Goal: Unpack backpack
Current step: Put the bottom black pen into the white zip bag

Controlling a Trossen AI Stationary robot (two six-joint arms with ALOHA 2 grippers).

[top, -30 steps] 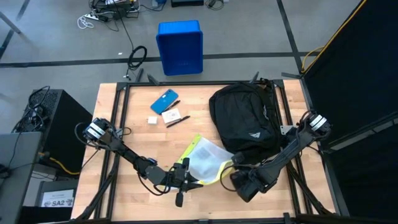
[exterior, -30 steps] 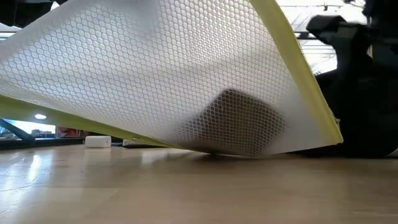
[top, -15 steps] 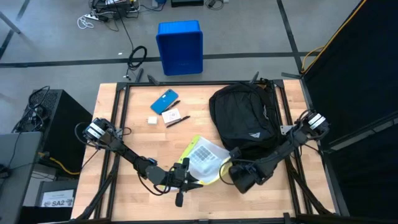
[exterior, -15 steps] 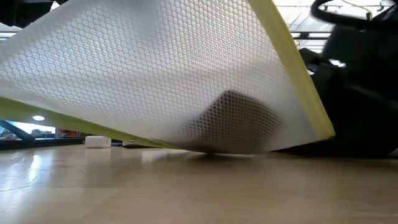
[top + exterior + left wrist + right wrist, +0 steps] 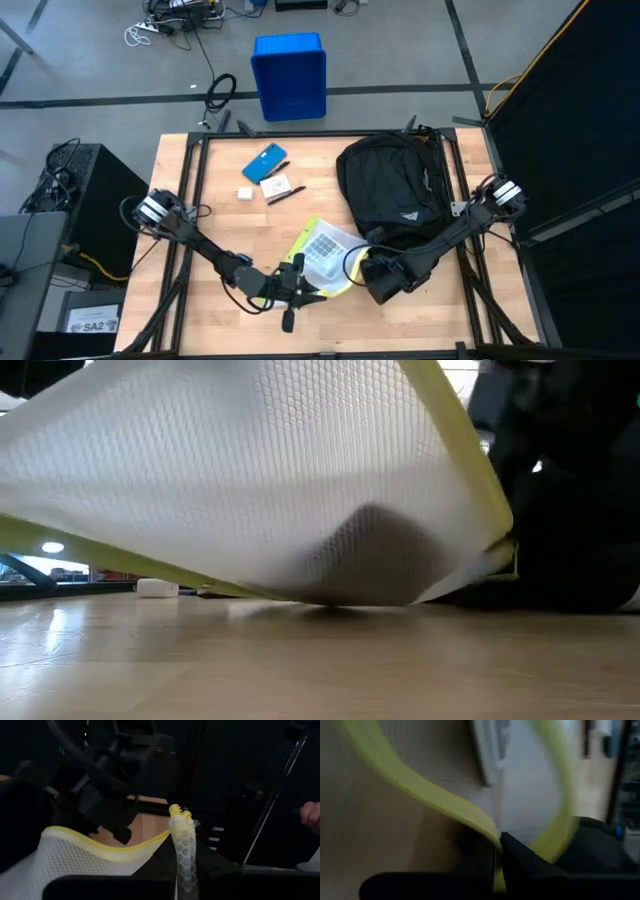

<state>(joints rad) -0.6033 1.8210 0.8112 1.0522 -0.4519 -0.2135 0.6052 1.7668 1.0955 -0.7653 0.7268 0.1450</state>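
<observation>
My right gripper (image 5: 362,268) has just snapped shut on the yellow edge of the mesh pouch (image 5: 325,250), left gripper (image 5: 306,290) is pinching a corner at the end of that same edge, so we're both holding it beside the backpack (image 5: 392,190) now.

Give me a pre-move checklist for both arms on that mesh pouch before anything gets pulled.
1. Left gripper shut on the mesh pouch, near corner: ok.
2. Right gripper shut on the pouch's yellow edge: ok.
3. Pouch out of the backpack: ok, beside it.
4. Pouch zipper open: cannot tell.
5. Contents: grey lump low inside, identity: cannot tell.
6. Phone and other unpacked items away from the pouch: ok.
</observation>
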